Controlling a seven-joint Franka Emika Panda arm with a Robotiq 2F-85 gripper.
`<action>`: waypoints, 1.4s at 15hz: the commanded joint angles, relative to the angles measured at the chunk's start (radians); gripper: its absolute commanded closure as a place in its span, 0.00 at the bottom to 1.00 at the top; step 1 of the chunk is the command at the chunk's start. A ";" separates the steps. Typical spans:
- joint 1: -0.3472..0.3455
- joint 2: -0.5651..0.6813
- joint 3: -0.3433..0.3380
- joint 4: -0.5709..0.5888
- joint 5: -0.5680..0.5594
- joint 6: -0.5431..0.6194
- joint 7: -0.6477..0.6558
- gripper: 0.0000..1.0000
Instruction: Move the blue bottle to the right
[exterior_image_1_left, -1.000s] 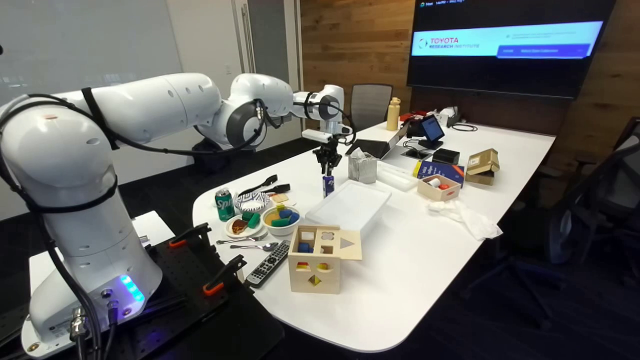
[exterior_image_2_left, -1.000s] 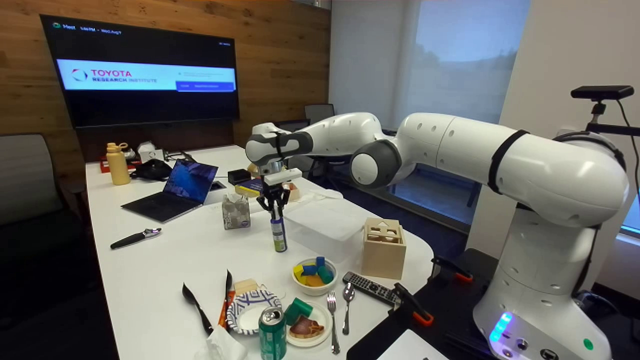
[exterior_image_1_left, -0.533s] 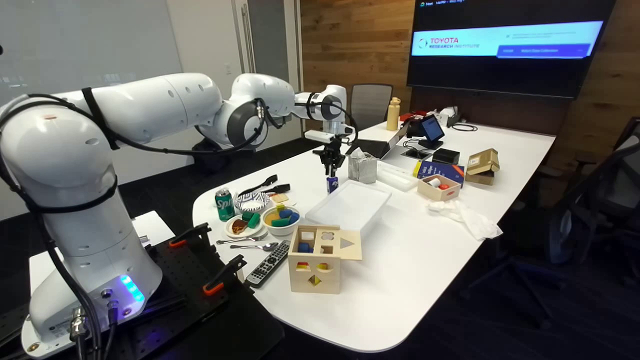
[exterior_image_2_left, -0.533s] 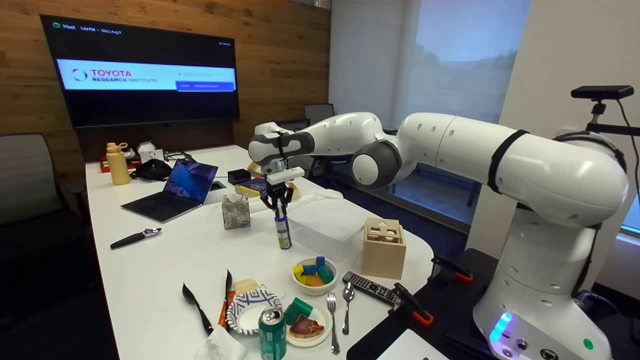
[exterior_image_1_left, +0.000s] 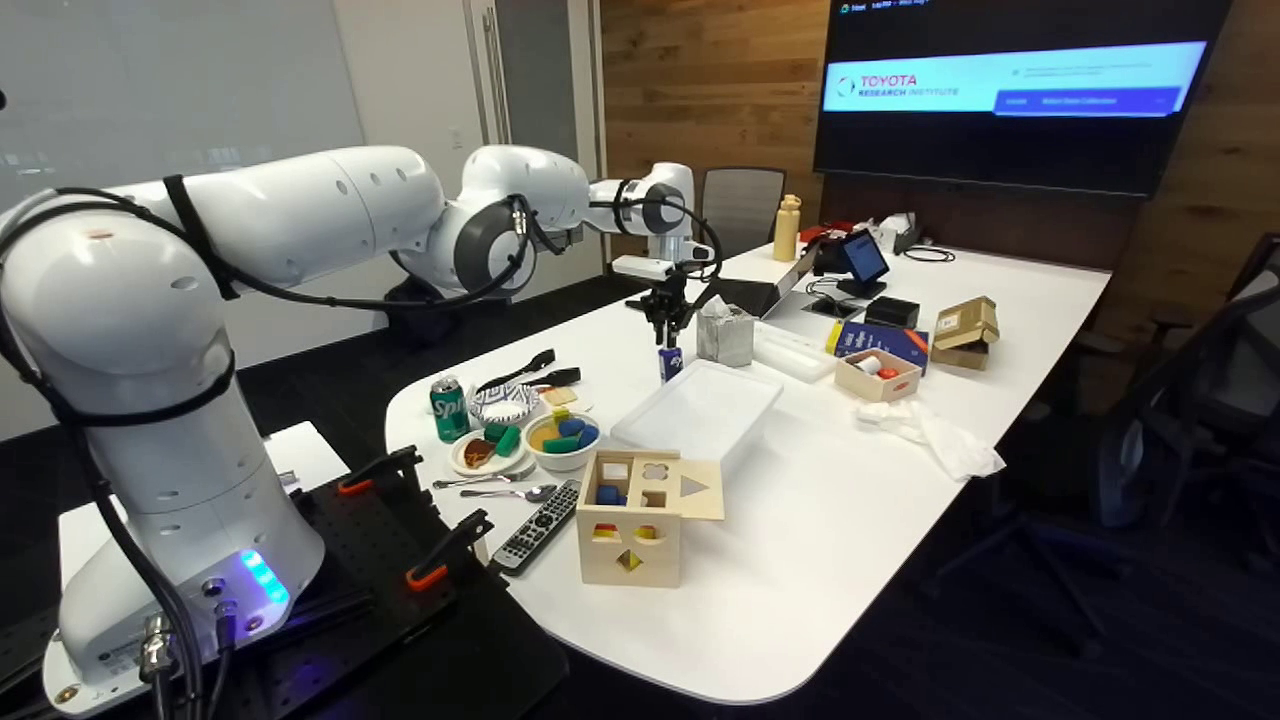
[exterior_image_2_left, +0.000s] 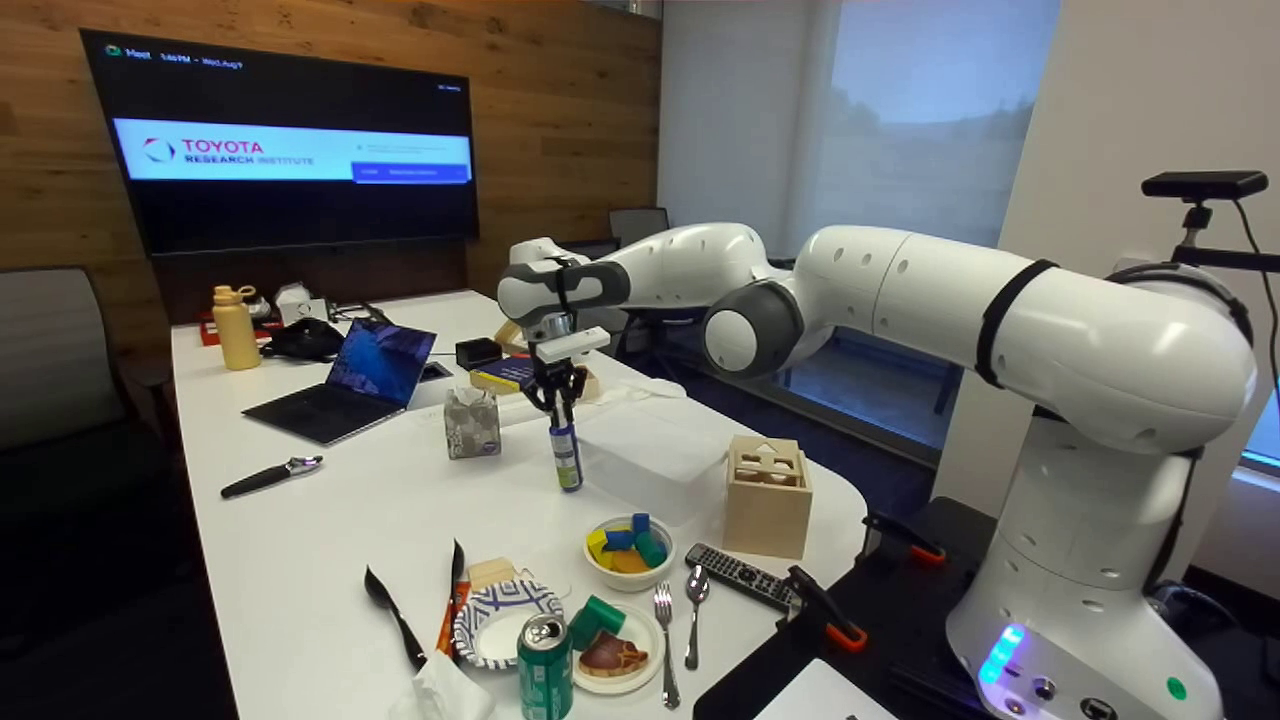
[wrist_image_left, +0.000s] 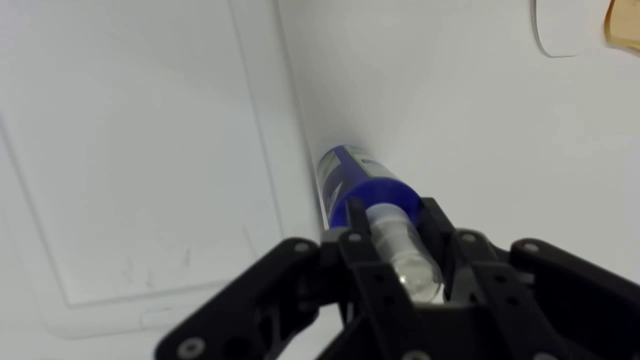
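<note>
Partly, the gripper hides the blue bottle it clasps.

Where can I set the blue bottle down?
Bare table lies between the wooden shape sorter, plastic bin and crumpled white sheet. Another patch sits between the blue bottle, tissue box and black utensils. Around the Sprite can, round plate and bowl of blocks it's crowded.

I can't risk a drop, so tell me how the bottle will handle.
The bottle is tall and slim, so it may tip if pushed near the top. The gripper holds its smooth-looking clear cap, so it could slip or swing. Being round, it would probably roll if dropped.
</note>
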 joint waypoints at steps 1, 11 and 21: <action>0.002 -0.006 -0.007 -0.009 0.007 0.002 -0.001 0.70; 0.029 0.009 -0.012 -0.002 -0.003 -0.020 -0.014 0.93; 0.041 0.009 -0.016 -0.005 -0.003 -0.013 0.017 0.93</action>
